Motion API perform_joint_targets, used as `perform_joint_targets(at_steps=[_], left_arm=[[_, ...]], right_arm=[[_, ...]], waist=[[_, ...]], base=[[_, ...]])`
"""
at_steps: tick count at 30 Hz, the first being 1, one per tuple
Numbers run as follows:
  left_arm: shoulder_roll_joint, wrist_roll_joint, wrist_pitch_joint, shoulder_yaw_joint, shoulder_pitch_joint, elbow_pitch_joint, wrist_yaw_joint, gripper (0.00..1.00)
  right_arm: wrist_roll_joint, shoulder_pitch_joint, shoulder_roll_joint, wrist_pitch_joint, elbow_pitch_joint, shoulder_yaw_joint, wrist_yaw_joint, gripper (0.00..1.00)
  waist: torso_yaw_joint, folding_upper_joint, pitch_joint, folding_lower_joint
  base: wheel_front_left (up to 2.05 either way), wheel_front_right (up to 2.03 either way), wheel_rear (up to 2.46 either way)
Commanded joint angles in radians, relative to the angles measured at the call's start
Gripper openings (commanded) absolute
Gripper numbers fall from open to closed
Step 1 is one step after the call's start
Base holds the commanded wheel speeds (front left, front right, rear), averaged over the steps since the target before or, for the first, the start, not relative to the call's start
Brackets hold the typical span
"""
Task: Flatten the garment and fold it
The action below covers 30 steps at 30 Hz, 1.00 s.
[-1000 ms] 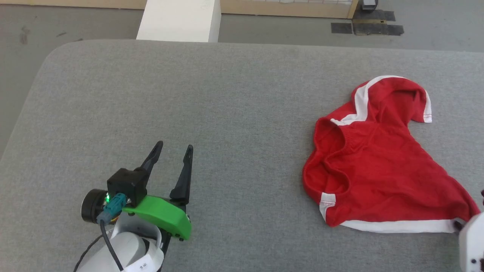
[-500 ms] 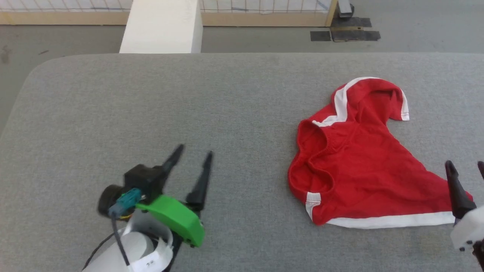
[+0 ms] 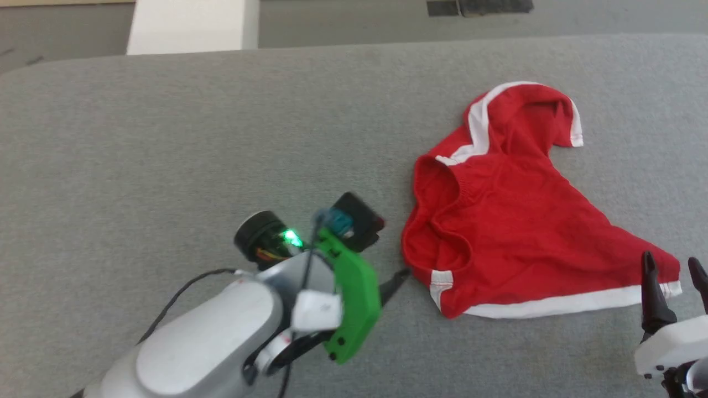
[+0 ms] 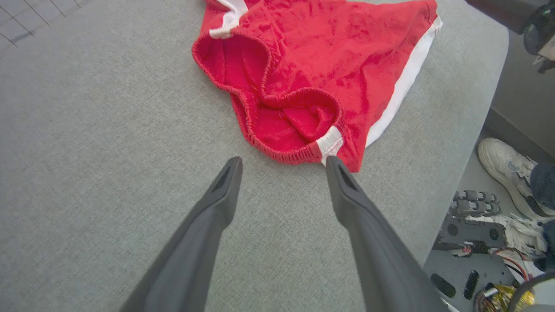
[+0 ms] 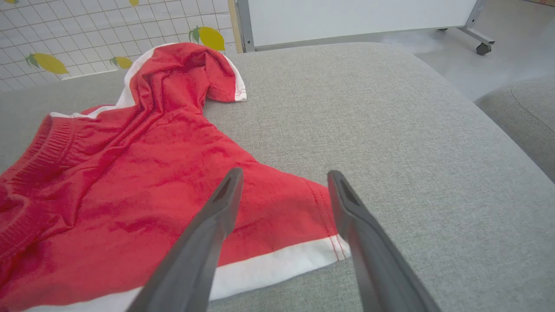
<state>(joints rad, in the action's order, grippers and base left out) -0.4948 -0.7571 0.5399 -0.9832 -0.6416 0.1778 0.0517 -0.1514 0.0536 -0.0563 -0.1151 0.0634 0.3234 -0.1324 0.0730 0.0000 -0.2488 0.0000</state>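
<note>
The garment (image 3: 525,221), red shorts with white trim, lies crumpled on the right half of the grey table (image 3: 166,138). Its open waistband faces left, and one leg is bunched up at the far end. My left gripper (image 4: 282,159) is open, with its tips just short of the waistband (image 4: 282,151), by the white side stripe. In the head view one of its fingers (image 3: 395,282) pokes out from under the green wrist mount. My right gripper (image 3: 670,258) is open above the near right hem corner (image 5: 321,247), holding nothing. The garment (image 5: 130,182) spreads to its left.
A white block (image 3: 188,25) stands beyond the table's far edge. A person's white shoe (image 4: 503,164) and robot base parts sit on the floor past the table's near edge. A lemon-print tiled partition (image 5: 86,26) and a wheeled white board (image 5: 347,17) stand behind.
My right gripper has opened and let go of the hem corner, then drawn back a little. My left arm has swung right to the waistband. The head camera has shifted too.
</note>
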Motion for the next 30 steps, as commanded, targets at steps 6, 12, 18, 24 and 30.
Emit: perform_joint_targets(at_steps=[6,12,18,24,30], left_arm=[[0.072,-0.066,0.228,-0.057,-0.129,-0.015,-0.009,1.00],[0.105,-0.089,0.370,-0.092,-0.221,-0.037,-0.028,1.00],[0.119,-0.098,0.409,-0.106,-0.254,-0.107,-0.045,1.00],[0.122,-0.117,0.405,-0.113,-0.247,-0.142,-0.069,1.00],[0.132,-0.173,0.372,-0.096,-0.212,-0.152,-0.092,0.00]], right_arm=[[-0.001,-0.040,0.005,0.026,-0.024,-0.012,0.002,1.00],[-0.028,-0.055,0.006,0.053,-0.062,-0.029,0.002,1.00],[-0.041,-0.070,0.006,0.074,-0.095,-0.049,0.002,1.00],[-0.047,-0.078,0.006,0.091,-0.126,-0.053,0.002,1.00],[-0.040,-0.081,0.006,0.094,-0.146,-0.048,0.002,1.00]], waist=[[0.071,0.0000,-0.077,0.0000],[0.100,0.0000,-0.116,0.0000],[0.122,0.0000,-0.141,0.0000],[0.129,0.0000,-0.154,0.0000],[0.119,0.0000,-0.150,0.0000]], base=[[0.00,0.00,0.00],[0.00,0.00,0.00],[0.00,0.00,0.00],[0.00,0.00,0.00],[0.00,0.00,0.00]])
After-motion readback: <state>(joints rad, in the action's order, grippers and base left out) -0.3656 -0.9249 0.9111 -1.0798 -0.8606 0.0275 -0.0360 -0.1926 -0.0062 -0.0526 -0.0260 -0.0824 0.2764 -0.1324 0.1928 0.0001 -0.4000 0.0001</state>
